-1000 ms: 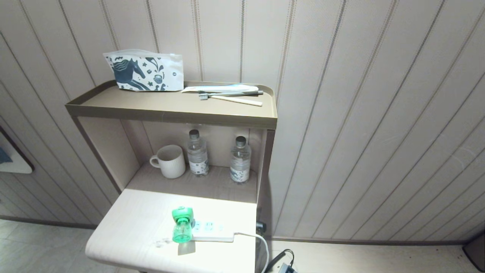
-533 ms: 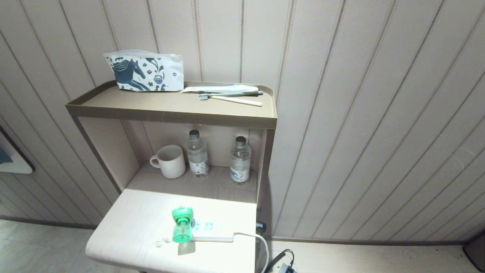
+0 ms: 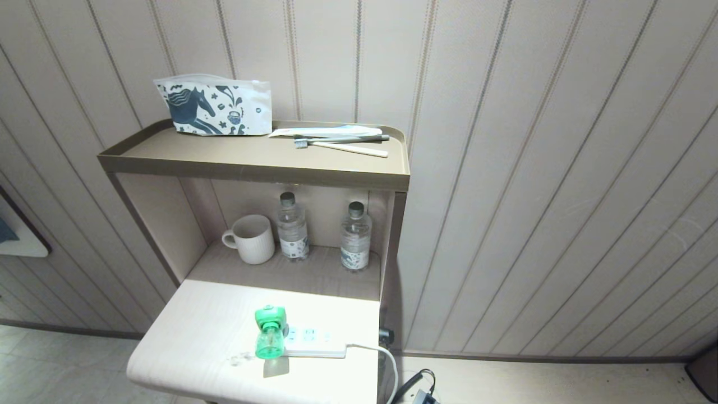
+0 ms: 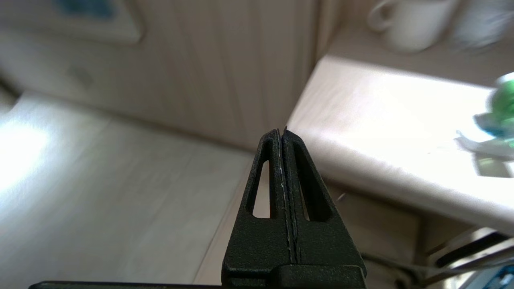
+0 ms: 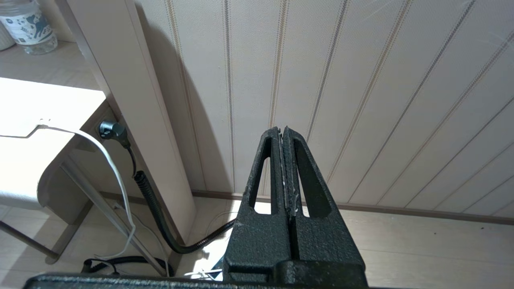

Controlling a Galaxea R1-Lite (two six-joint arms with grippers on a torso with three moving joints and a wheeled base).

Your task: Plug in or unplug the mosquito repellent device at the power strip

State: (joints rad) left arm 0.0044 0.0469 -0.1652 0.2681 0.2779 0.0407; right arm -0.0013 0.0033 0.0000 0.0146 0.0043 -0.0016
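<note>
Nearby, mug (image 3: 251, 238) and two water bottles (image 3: 292, 226) behind the mosquito repellent device (image 3: 270, 332).

One mosquito repellent device (image 3: 270, 332); one power strip (image 3: 314, 341); one mug (image 3: 251, 239); two water bottles (image 3: 292, 226); two toothbrushes (image 3: 342, 143); one printed pouch (image 3: 213, 106).

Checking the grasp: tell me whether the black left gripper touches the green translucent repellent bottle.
Apart. In the left wrist view the left gripper is shut on nothing, with bare tabletop before the repellent bottle.
</note>
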